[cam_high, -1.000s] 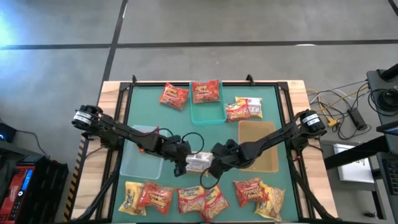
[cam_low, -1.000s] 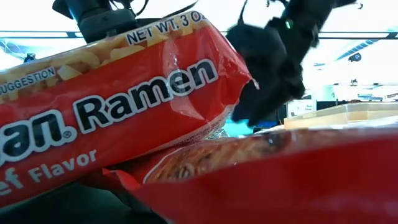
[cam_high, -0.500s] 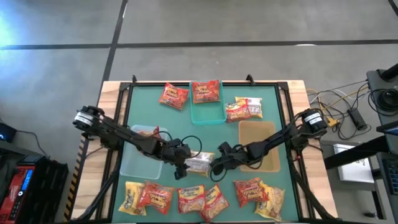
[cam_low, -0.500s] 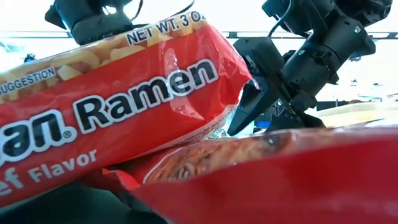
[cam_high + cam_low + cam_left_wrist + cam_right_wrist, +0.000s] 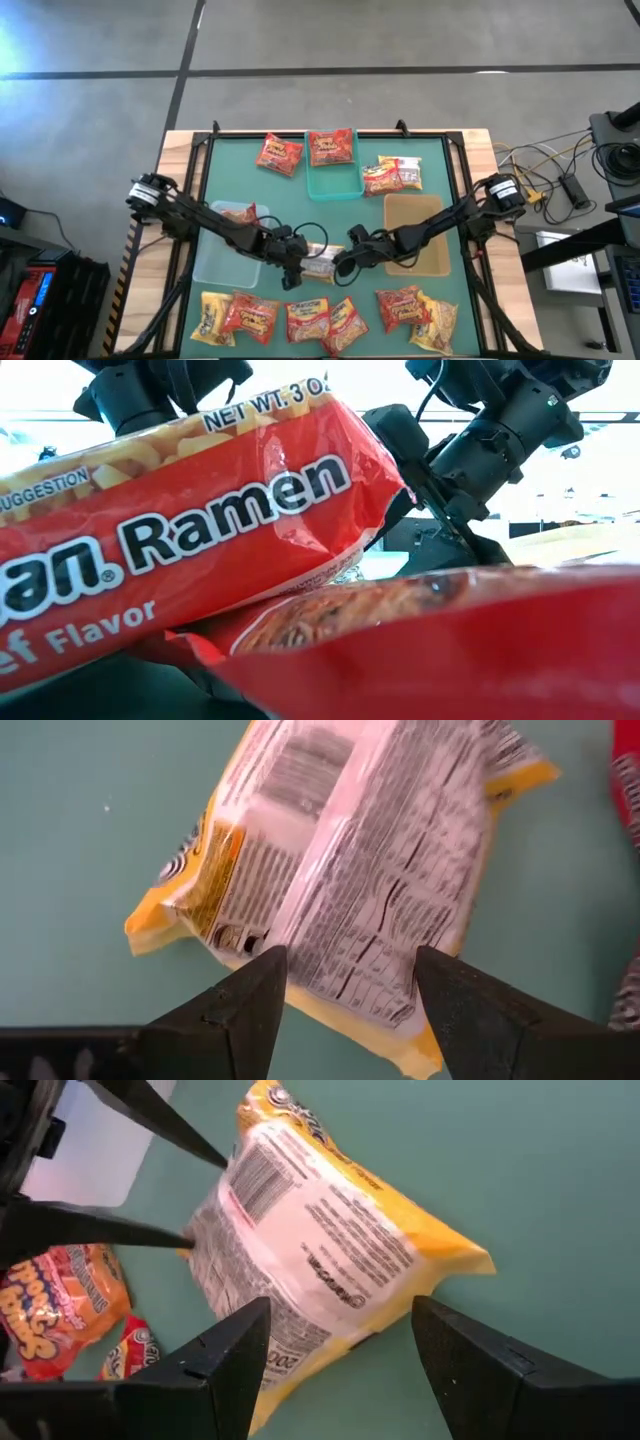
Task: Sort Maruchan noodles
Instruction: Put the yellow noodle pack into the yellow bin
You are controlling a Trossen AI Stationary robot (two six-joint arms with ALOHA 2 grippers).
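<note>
Though open, left end effector [image 5: 297, 272] and right end effector [image 5: 343, 268] beside one yellow packet [image 5: 320, 262]; three bins [image 5: 335, 193].

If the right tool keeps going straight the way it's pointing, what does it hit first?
Most likely the yellow noodle packet, lying back-side up on the green mat between the open fingers of the right tool. The left tool comes at that packet from the opposite side; depth is unclear.

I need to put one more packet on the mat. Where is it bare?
Bare mat lies right of the teal bin, above the tan bin. The near edge is crowded with packets; mid-mat, both hands flank the yellow packet.
</note>
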